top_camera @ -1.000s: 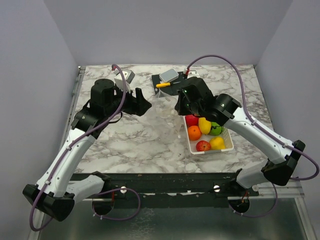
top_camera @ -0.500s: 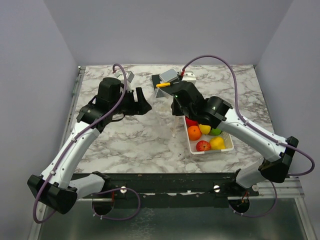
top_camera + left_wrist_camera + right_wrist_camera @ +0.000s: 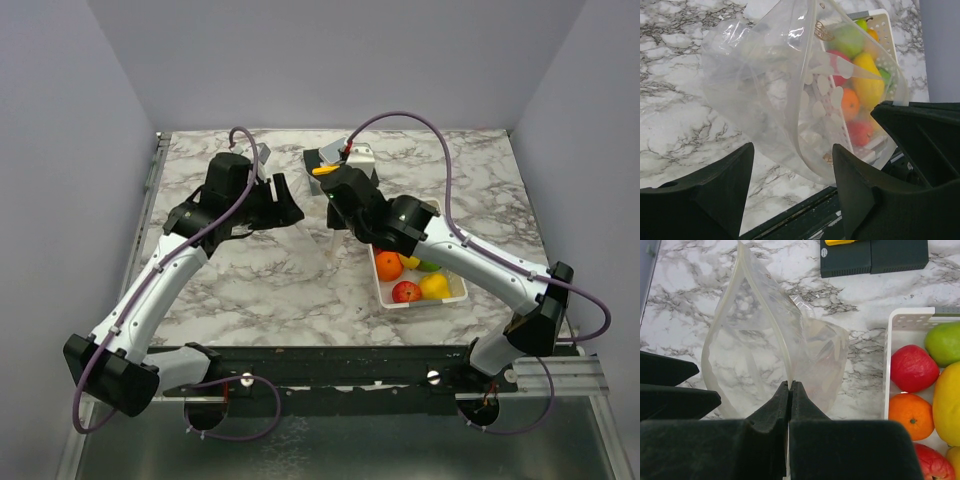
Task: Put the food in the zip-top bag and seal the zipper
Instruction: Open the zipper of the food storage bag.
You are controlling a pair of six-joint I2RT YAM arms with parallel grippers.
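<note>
The zip-top bag (image 3: 765,340), clear with white dots, hangs upright with its mouth open. My right gripper (image 3: 790,385) is shut on the bag's pale zipper (image 3: 775,325) at the rim. In the top view the right gripper (image 3: 335,205) holds the bag (image 3: 322,230) over the marble just left of the basket. My left gripper (image 3: 792,150) is open, with the bag (image 3: 765,90) just ahead of its fingers and not gripped; it also shows in the top view (image 3: 290,207). The food lies in the white basket (image 3: 910,315): a red fruit (image 3: 914,367), an orange (image 3: 912,415), a green one (image 3: 945,342), a yellow one (image 3: 947,405).
A black box (image 3: 872,255) with a yellow-handled knife (image 3: 842,241) on it stands at the back behind the bag. The white basket (image 3: 455,295) sits right of centre. Grey walls close in the marble table on three sides.
My right gripper has carried the bag leftward, away from the basket and closer to the left gripper. The left arm has shifted slightly toward the bag.
</note>
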